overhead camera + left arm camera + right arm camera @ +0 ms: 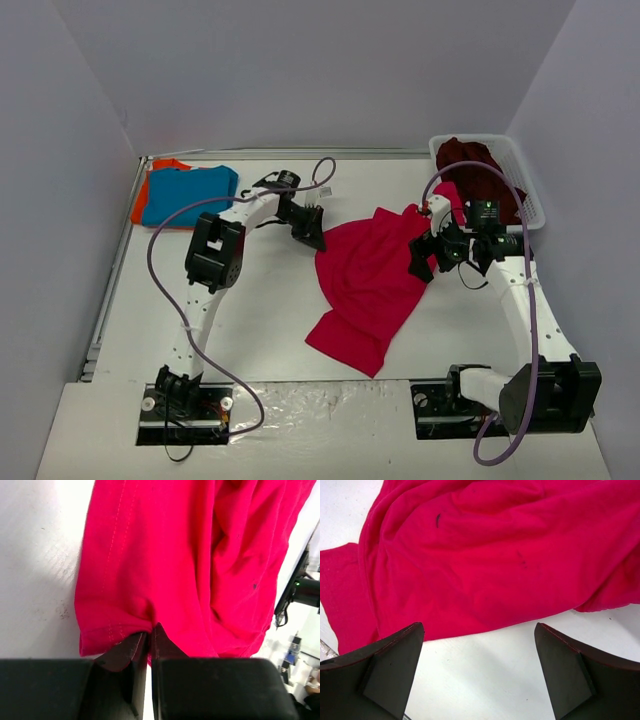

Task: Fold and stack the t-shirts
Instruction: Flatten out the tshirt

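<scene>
left hand (150, 631) pinching crimson t-shirt (190, 555), seemingly its hem

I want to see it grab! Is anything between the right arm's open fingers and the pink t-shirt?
No, nothing visible. Only a strip of white table lies between the right arm's open fingers and the near edge of the crimson-pink cloth t-shirt.
</scene>
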`<state>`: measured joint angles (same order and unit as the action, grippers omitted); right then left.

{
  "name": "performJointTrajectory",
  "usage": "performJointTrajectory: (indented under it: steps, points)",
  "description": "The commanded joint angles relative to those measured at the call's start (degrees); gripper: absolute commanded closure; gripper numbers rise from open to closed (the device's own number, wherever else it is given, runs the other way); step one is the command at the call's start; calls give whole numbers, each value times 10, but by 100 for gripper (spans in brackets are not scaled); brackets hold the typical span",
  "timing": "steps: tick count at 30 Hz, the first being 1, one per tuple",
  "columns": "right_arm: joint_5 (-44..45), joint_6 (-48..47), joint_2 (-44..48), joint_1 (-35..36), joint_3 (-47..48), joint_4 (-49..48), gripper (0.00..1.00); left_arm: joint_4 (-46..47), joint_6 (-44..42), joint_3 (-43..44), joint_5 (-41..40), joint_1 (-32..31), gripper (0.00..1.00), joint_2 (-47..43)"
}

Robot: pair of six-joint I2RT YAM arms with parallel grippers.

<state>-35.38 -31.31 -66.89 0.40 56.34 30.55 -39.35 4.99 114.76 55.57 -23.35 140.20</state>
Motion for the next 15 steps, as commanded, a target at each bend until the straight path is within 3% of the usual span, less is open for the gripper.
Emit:
performJointTrajectory:
  steps: [1,11,15]
  points:
    - [-5,5,5,-1,-2,0,12,-54,-45,37,-19,0,98,-44]
    - [1,5,10,-1,-4,-1,12,-129,-94,96,-65,0,98,-304]
    - [7,8,8,-1,-4,-2,12,-150,-103,99,-124,2,98,-409]
